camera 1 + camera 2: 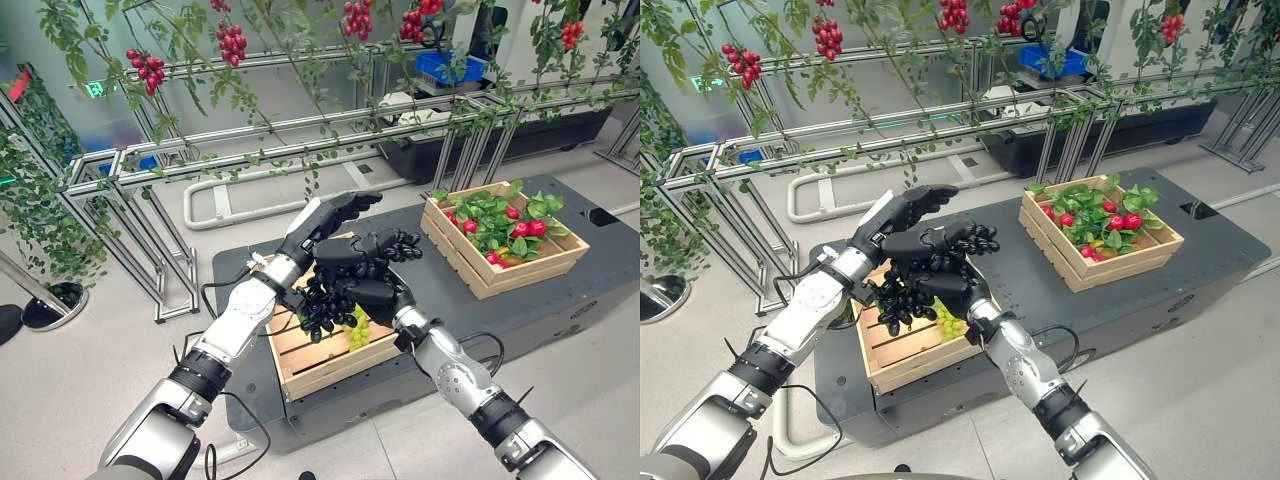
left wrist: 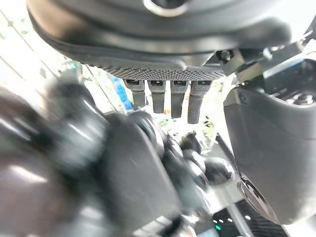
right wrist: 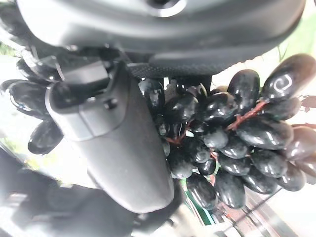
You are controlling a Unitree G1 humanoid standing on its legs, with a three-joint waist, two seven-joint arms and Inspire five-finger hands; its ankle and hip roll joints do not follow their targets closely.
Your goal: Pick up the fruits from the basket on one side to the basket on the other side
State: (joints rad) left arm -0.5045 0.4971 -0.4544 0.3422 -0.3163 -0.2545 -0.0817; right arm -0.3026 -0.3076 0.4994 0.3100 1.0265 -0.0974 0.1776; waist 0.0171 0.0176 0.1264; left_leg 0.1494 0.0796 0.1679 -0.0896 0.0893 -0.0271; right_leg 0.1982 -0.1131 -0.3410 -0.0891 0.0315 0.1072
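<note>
A bunch of black grapes (image 1: 322,303) hangs above the near wooden basket (image 1: 325,368), with my right hand (image 1: 362,272) shut on it; in the right wrist view the grapes (image 3: 232,148) lie behind the thumb (image 3: 116,143). Green grapes (image 1: 358,333) rest in that near basket. My left hand (image 1: 335,215) is open, held just behind and above the right hand, beside the bunch; its straight fingers (image 2: 170,98) hold nothing. The far wooden basket (image 1: 480,280) at the right holds red fruits (image 1: 530,228) among green leaves.
Both baskets stand on a dark platform (image 1: 440,300). Aluminium frames (image 1: 130,200) with hanging vines and red tomato clusters (image 1: 232,42) run behind and to the left. A blue bin (image 1: 450,68) sits at the back right.
</note>
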